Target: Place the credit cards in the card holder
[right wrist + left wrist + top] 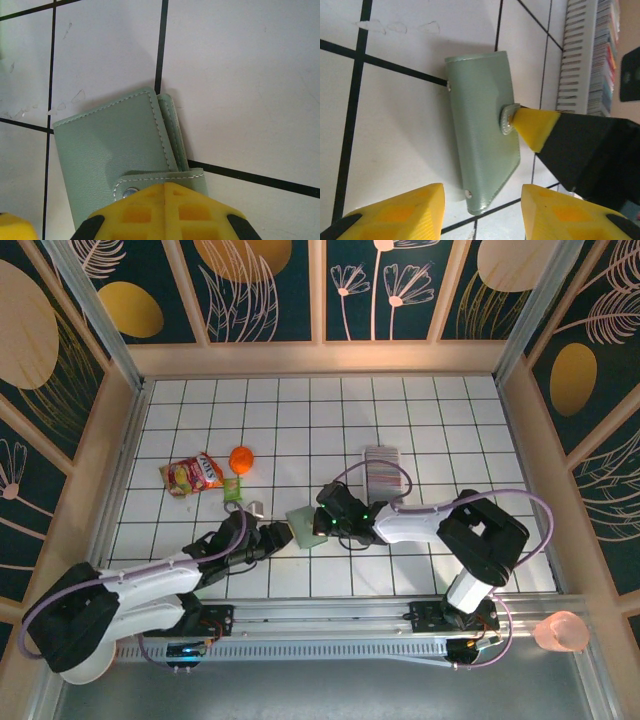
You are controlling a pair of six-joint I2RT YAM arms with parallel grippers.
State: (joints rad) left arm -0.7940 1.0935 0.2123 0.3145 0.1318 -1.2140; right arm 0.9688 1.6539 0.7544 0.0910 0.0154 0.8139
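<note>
The sage-green card holder [480, 145] lies folded shut on the white tiles [303, 524]. My left gripper [481, 195] is open, its yellow fingers on either side of the holder's near corner without touching it. My right gripper [165, 187] is shut, its tips pressed against the small clasp tab [150, 179] at the holder's edge; the tab [509, 119] curls up slightly against the yellow tip. In the top view the left gripper [283, 536] and right gripper [322, 523] flank the holder. The credit cards [383, 468] stand edge-on as a striped row [607, 55] in a long white tray behind it.
A red snack packet [192, 475], an orange ball [241, 459] and a small green item [232, 490] lie at mid-left. A pink cup [562, 632] sits outside the table at the lower right. Raised walls border the tiled table [420, 410].
</note>
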